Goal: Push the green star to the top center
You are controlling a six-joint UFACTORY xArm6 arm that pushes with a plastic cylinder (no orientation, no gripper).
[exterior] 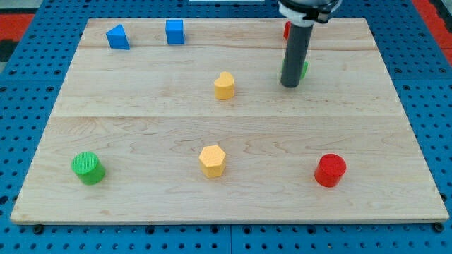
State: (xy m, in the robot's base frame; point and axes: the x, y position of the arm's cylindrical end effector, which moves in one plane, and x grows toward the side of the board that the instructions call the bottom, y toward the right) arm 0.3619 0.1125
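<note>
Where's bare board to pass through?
Open: the middle band between yellow block and yellow hexagon, and the left side below the blue blocks. Crowded: top right, where my tip hides most of the green star.

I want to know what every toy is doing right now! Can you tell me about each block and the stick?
my tip: down on the board, right against the green star
green star: mostly hidden behind the rod
red block: top edge, mostly hidden
blue blocks: top left, apart
yellow blocks: middle, untouched
green cylinder: upright
red cylinder: upright
</note>
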